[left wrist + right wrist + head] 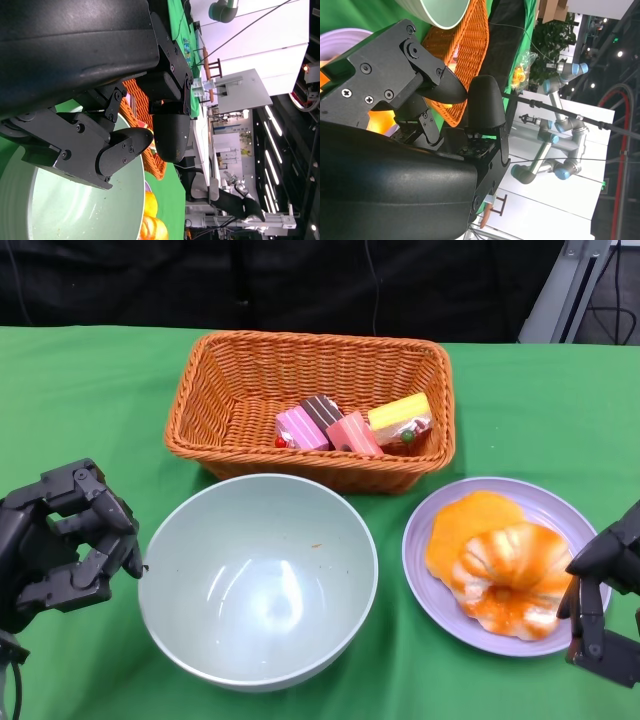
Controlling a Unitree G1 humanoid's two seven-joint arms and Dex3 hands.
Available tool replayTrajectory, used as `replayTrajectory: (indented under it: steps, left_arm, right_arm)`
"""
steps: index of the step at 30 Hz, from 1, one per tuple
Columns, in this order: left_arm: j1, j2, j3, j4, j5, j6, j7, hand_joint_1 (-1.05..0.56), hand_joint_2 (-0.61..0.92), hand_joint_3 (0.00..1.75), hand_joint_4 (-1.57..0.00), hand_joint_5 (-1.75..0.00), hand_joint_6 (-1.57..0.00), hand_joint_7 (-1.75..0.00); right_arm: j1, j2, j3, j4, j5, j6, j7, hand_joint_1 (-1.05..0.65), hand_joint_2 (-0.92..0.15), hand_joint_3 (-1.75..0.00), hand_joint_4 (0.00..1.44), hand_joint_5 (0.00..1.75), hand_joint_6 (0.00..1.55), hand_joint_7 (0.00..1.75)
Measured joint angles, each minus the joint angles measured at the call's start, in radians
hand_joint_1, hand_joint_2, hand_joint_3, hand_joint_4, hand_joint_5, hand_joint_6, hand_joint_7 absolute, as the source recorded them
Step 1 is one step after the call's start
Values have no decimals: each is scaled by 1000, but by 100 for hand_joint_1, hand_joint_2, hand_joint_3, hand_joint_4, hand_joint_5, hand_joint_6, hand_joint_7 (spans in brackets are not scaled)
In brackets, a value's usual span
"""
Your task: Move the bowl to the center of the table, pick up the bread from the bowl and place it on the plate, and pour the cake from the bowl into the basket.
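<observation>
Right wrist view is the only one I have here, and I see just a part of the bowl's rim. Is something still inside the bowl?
Observer: No. In the head view the bowl holds nothing, only a small crumb.
Operator: Where are the cake pieces?
Observer: They lie in the basket, toward its near right side; the pink one is at the left of the group.
Operator: And the bread?
Observer: The bread sits on the purple plate, right of the bowl.
Operator: Does the left robot hand hold anything?
Observer: No. The left robot hand is beside the bowl, fingers curled, holding nothing.
</observation>
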Motion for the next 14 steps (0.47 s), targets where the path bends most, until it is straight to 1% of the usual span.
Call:
replayTrajectory:
  steps: [7, 14]
  left_arm:
    - [0, 0, 0, 0, 1, 0, 0, -11, 66, 95, -79, -171, -73, -143]
    - [8, 0, 0, -7, 1, 1, 0, -10, 66, 97, -80, -171, -74, -142]
  right_arm:
    - [6, 4, 5, -18, -8, 0, 0, -12, -42, -138, 84, 175, 58, 167]
    - [6, 4, -1, -17, 3, -7, 6, -18, -41, -135, 86, 175, 60, 167]
